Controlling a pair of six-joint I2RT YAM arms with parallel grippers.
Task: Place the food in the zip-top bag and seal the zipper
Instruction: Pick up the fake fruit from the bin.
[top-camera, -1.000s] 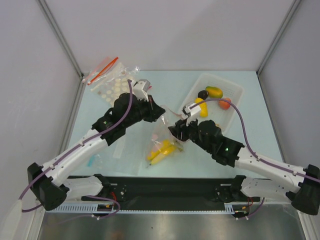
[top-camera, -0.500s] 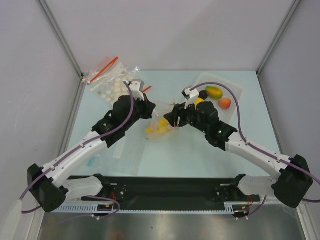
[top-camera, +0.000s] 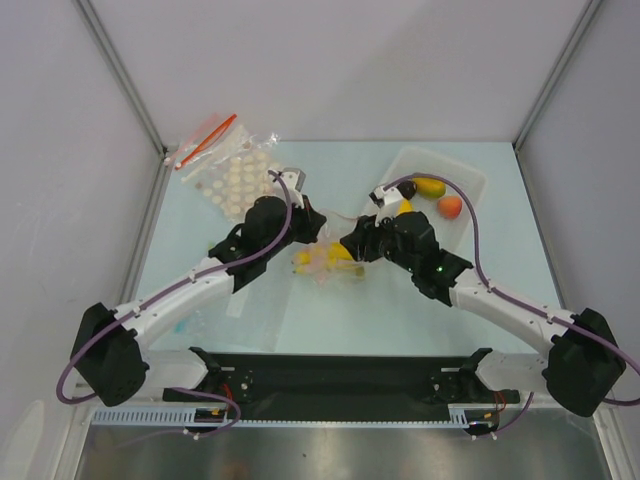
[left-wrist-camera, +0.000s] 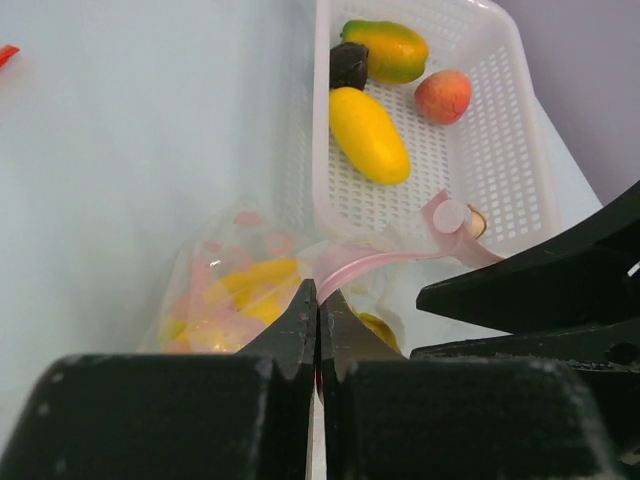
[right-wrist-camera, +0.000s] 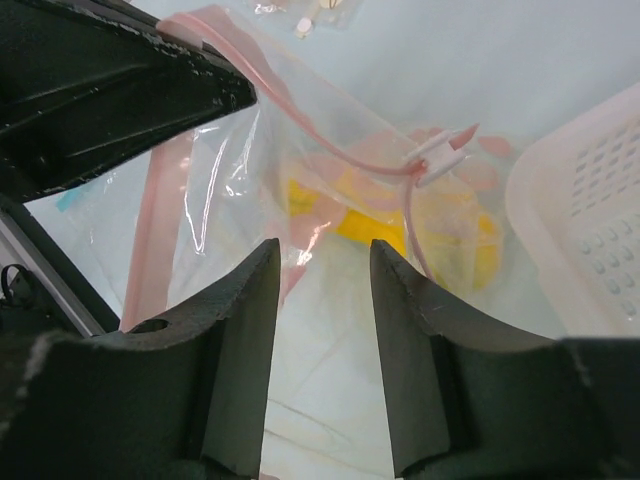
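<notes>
Zipper (left-wrist-camera: 375, 261) runs left-right from clamped left gripper (left-wrist-camera: 318, 298); zip-top bag (top-camera: 322, 262) body nearward.

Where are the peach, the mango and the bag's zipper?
peach (left-wrist-camera: 443, 96), left wrist view, middle of its skin.
mango (left-wrist-camera: 385, 50), left wrist view, centre of its body.
zipper (left-wrist-camera: 372, 262), left wrist view, midway along pink strip.

Two clear bags (top-camera: 322, 268) (top-camera: 232, 175), one white basket (left-wrist-camera: 500, 160), four toy fruits (left-wrist-camera: 369, 135) in it
</notes>
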